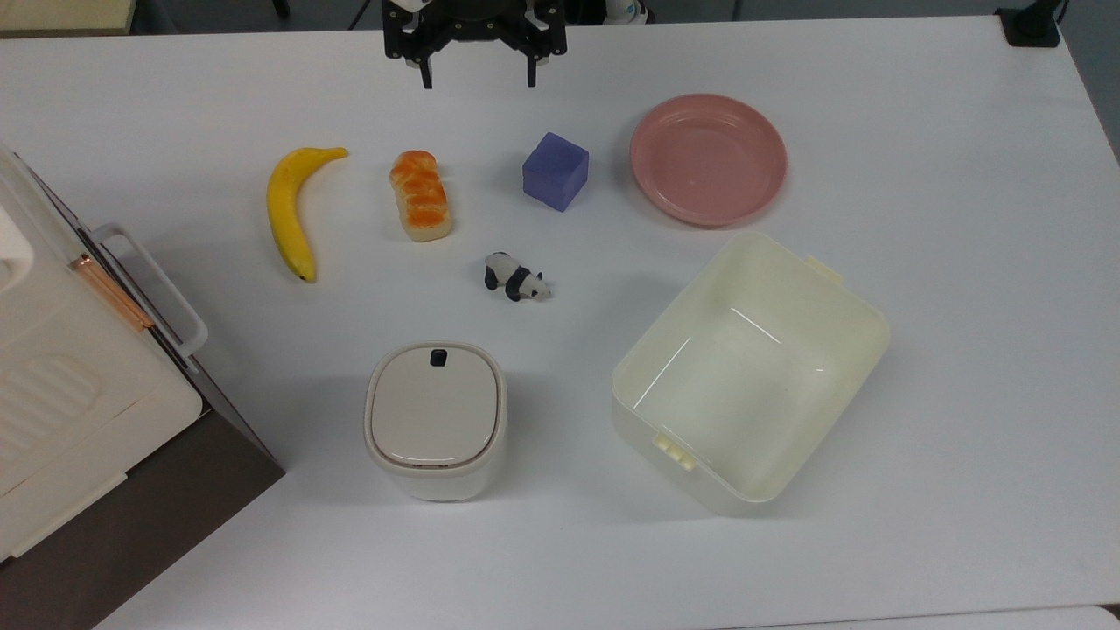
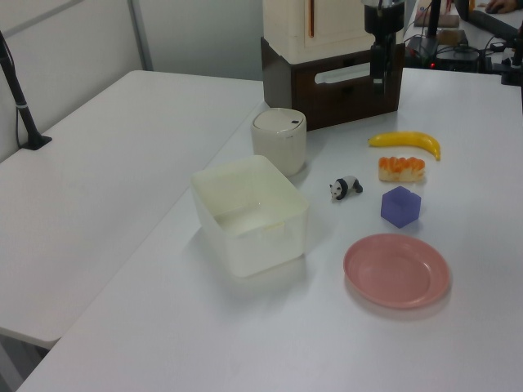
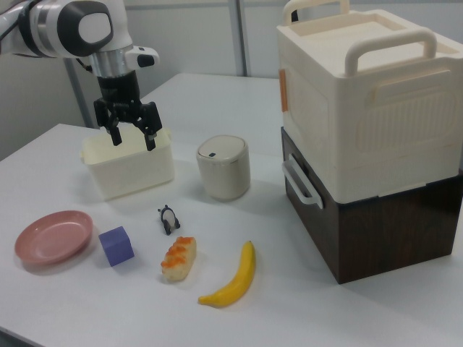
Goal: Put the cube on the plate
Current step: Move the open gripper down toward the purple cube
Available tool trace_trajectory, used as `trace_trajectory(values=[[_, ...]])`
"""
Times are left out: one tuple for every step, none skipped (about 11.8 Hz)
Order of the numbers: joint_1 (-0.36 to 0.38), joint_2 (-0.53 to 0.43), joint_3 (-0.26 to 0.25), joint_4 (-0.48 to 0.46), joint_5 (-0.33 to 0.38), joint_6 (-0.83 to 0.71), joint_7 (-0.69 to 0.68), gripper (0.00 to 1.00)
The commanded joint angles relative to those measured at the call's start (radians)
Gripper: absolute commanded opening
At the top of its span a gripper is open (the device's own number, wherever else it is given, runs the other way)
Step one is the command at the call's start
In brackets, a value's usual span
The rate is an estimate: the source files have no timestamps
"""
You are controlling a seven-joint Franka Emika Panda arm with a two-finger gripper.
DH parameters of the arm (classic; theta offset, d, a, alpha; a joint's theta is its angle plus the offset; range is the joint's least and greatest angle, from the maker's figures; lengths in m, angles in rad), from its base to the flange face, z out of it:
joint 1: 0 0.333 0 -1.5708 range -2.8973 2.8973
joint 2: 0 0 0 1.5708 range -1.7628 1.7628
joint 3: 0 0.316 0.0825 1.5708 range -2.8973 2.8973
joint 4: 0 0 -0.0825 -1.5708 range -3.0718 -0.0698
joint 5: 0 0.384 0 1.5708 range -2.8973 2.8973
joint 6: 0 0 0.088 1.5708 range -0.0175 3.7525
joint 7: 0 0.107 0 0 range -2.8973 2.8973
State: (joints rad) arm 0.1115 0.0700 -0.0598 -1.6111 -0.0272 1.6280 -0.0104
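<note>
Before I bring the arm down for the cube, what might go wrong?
The cube sits rotated, corner toward the open gripper, so the fingers may catch edges and twist it. The bread roll and panda figure lie close and could be bumped. The plate is shallow, so a dropped cube might slide off.

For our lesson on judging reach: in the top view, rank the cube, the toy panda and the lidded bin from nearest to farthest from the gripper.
From the gripper, at the top view's upper edge:
1. Cube, below and to the top view's right, beside the plate.
2. Toy panda, mid-table, lower down.
3. Lidded bin, toward the top view's bottom.
</note>
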Motion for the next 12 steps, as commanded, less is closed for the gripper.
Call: trace_trajectory(values=[[0.032,0.013,-0.005,-0.01,0.006,0.059,0.059,1.0],[0.031,0.013,-0.005,-0.01,0.006,0.062,0.076,1.0],[0.033,0.013,-0.005,-0.01,0.006,0.062,0.082,1.0],[0.033,0.013,-0.005,-0.01,0.006,0.061,0.083,1.0],[0.033,0.011,-0.005,-0.01,0.006,0.061,0.083,1.0],[0.033,0.011,-0.005,-0.01,0.006,0.061,0.083,1.0],[0.033,0.013,-0.005,-0.01,0.004,0.061,0.083,1.0],[0.033,0.011,-0.005,-0.01,0.004,0.061,0.081,1.0],[0.033,0.011,-0.005,-0.01,0.004,0.061,0.081,1.0],[0.033,0.011,-0.005,-0.01,0.004,0.061,0.081,1.0],[0.033,0.011,-0.005,-0.01,0.004,0.061,0.081,1.0],[0.033,0.013,-0.005,-0.01,0.004,0.061,0.081,1.0]])
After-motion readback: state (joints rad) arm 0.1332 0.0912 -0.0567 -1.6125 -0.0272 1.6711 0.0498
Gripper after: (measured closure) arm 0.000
